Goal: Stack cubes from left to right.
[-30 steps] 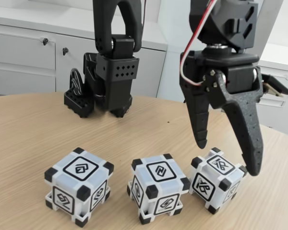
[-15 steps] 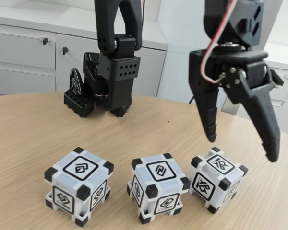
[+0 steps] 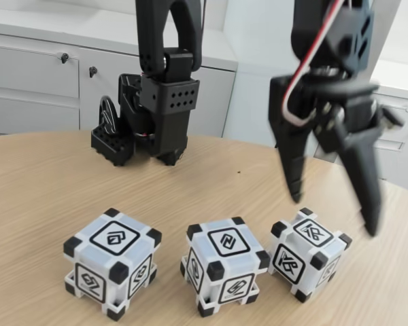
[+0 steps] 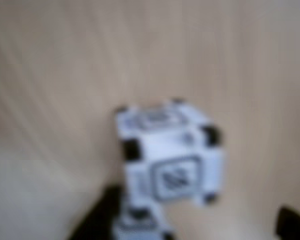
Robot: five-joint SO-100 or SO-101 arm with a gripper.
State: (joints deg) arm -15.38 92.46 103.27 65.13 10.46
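Three cubes sit in a row on the near part of the wooden table (image 3: 41, 176) in the fixed view: left cube (image 3: 111, 263), middle cube (image 3: 224, 265), right cube (image 3: 308, 253), near one another but not touching, none stacked yet. The gripper (image 3: 334, 216) hangs above the right cube with jaws spread wide and nothing between them, blurred, probably lining up a grasp. The blurry wrist view shows one cube (image 4: 170, 155) and part of another below, dark finger tips at the bottom edge.
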